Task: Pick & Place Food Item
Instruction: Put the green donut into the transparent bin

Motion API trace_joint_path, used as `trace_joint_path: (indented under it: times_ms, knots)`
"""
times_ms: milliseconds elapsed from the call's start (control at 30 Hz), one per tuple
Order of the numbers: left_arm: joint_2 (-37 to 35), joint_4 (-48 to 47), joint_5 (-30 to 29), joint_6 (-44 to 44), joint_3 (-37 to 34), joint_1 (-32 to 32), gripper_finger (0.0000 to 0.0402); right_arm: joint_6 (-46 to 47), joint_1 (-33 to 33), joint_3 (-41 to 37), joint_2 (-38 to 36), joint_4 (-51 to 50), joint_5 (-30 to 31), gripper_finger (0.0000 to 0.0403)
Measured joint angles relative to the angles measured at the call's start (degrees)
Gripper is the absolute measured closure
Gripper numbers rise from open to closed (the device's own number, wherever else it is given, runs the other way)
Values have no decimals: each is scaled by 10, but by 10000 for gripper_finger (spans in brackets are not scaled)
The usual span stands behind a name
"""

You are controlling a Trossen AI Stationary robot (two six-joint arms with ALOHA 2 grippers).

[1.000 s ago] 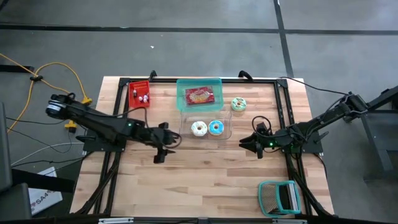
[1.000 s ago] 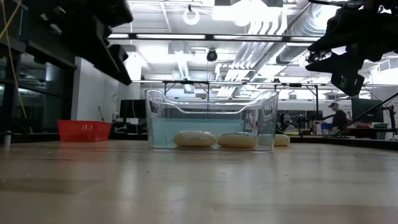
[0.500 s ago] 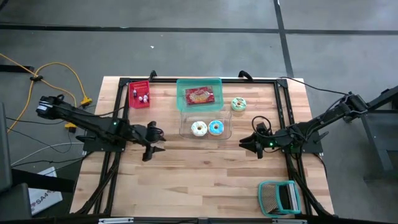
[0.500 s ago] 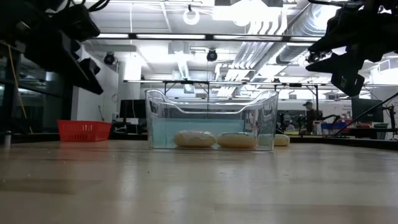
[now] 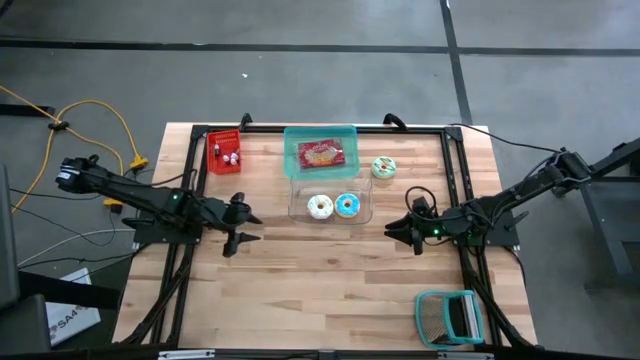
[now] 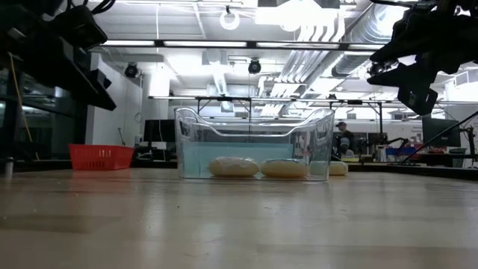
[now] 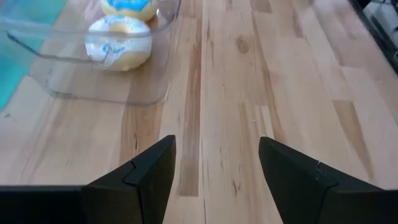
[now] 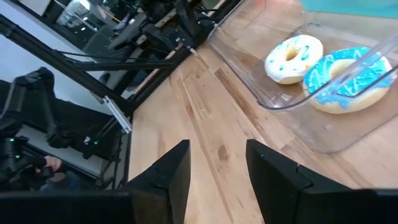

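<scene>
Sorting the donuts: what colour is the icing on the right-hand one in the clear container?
Blue icing on that donut, clearest in the right wrist view.

**Bright, even shop light; soft close-ups**

Ceiling lamps point(image 6: 287, 13) blaze white in the low view, blowing out nearby detail and throwing both arms into dark silhouette. From above, the wooden table point(image 5: 330, 275) is evenly lit, with faint shadows. The clear tub point(image 6: 254, 143) catches pale glints. The near fingers point(image 7: 140, 180) look soft in the left wrist view.
</scene>
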Motion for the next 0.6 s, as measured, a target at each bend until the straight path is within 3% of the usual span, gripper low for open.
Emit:
trace_joint_path:
  times_ms: [600]
  knots:
    - [-1,30,10,-27,0,0,176,0,0,0,0,-2,0,258]
